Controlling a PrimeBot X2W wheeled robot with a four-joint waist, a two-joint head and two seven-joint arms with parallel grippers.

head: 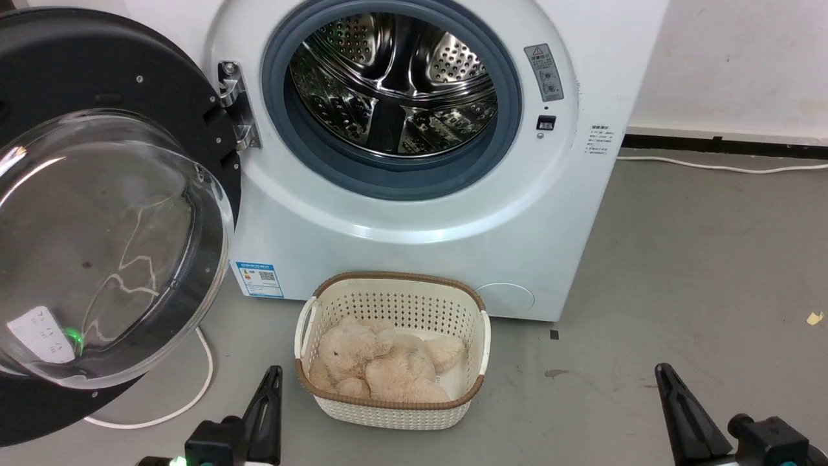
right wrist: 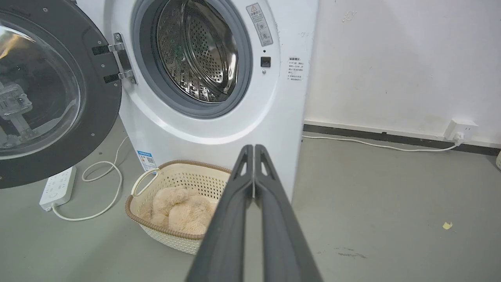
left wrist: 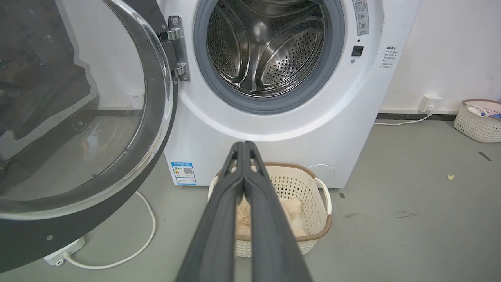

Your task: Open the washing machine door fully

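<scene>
Left gripper [head: 274, 377] sits at the near left with its two dark fingers pressed together on nothing, and the left wrist view shows them meeting at the tips. The right gripper [head: 662, 375], at the near right, is likewise closed and holds nothing, its tips touching in the right wrist view. Both are well apart from the washing machine [head: 401, 226], which stands on the far side against a white wall. The washing machine door [head: 97, 77] is swung out to the left on its metal hinge [head: 236, 103], with its inner face and bulging glass bowl [head: 110, 246] turned toward the robot. This leaves the grey rubber gasket [head: 388, 181] and the perforated steel drum [head: 394, 84] exposed. On the floor just in front of the machine stands a cream perforated basket [head: 394, 304] with a brown rim, and a beige plush toy [head: 381, 362] lies in it. A blue sticker [head: 259, 278] sits low on the machine's front, left of the basket. In the head view a white cable [head: 194, 388] curls on the floor beneath the door; the right wrist view adds the white power strip [right wrist: 58, 188] it runs to and a wall socket [right wrist: 462, 128] at the far right. The left wrist view adds a second cream basket [left wrist: 477, 121] by the wall at the far right. A small yellow scrap [head: 814, 317] lies on the grey floor to the right.
</scene>
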